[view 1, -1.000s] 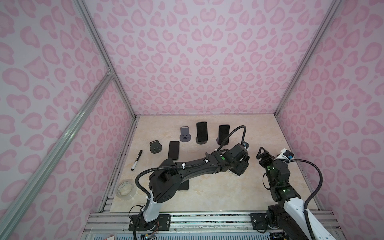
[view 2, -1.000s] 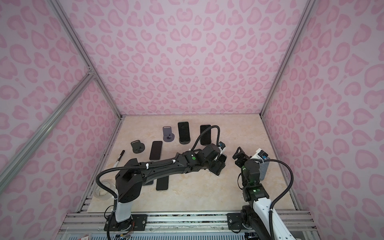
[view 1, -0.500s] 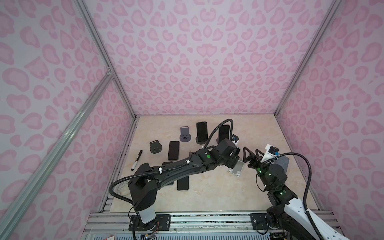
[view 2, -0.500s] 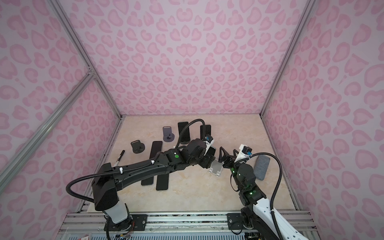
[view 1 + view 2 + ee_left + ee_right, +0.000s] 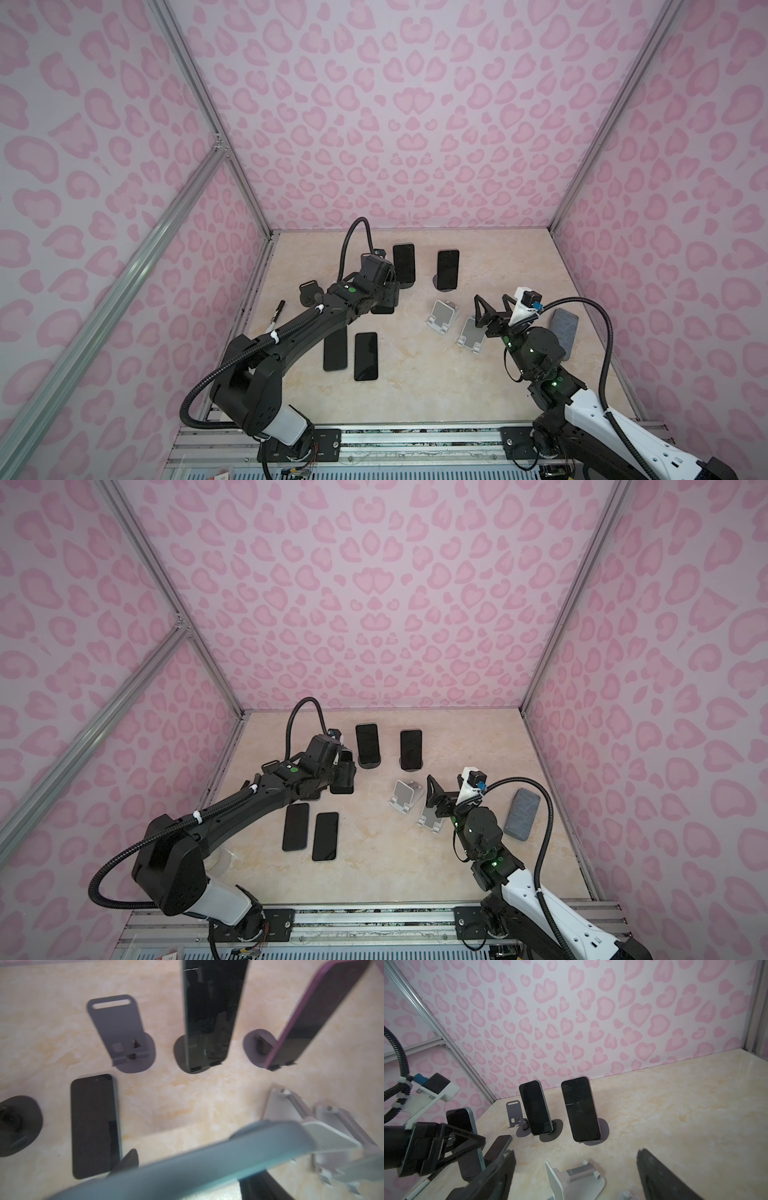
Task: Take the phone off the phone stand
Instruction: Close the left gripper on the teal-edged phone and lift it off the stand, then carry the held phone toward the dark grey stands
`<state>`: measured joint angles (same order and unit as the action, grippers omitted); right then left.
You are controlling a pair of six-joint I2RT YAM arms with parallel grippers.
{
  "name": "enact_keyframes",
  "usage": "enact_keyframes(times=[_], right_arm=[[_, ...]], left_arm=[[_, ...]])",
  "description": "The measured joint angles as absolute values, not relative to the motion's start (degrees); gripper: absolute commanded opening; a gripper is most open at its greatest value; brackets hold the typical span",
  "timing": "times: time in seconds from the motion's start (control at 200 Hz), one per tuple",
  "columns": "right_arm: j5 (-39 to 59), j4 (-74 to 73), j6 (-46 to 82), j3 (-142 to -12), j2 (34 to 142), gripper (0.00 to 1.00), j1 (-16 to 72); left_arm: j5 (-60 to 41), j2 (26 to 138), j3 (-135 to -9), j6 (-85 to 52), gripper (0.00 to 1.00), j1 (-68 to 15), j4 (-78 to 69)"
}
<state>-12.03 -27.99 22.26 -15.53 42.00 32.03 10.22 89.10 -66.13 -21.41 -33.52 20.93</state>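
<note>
My left gripper [image 5: 381,291] [image 5: 341,771] is shut on a dark phone with a blue-green edge [image 5: 207,1153], held off the table near the back left. That phone [image 5: 462,1120] also shows upright in the right wrist view. Two more phones lean on round stands at the back [image 5: 404,264] [image 5: 448,269]. Two white phone stands [image 5: 442,316] [image 5: 471,334] sit bare in the middle right. My right gripper [image 5: 492,309] [image 5: 575,1154] hangs open just above the nearer white stand [image 5: 571,1178].
Two phones lie flat [image 5: 335,353] [image 5: 365,356] at the front left. An empty grey stand [image 5: 122,1032], a black stand [image 5: 309,291] and another flat phone [image 5: 93,1124] are at the back left. A pen [image 5: 277,316] lies by the left wall, a grey case [image 5: 564,332] at the right.
My left gripper carried the phone away from the white stands, leftward and toward the back. My right gripper shifted left over the white stands, still open.
</note>
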Motion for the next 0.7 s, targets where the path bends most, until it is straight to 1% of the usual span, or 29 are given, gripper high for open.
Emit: enact_keyframes(times=[0.155, 0.295, 0.505, 0.7], right_arm=[[-12.43, -28.12, 22.31, -15.53, 43.81, 0.93, 32.03], [-12.49, -27.94, 22.31, -15.55, 43.22, 0.93, 32.03], [-13.45, -27.75, 22.72, -15.64, 42.28, 0.93, 32.03], [-13.47, -27.42, 22.92, -16.49, 43.40, 0.93, 32.03]], left_arm=[[7.99, 95.72, -67.77, -22.46, 0.58, -29.93, 21.74], [7.92, 100.86, -70.76, -22.92, 0.58, -28.99, 22.31], [7.33, 106.00, -74.72, -22.92, 0.58, -27.90, 22.50], [7.11, 107.90, -75.11, -22.85, 0.58, -27.62, 23.97]])
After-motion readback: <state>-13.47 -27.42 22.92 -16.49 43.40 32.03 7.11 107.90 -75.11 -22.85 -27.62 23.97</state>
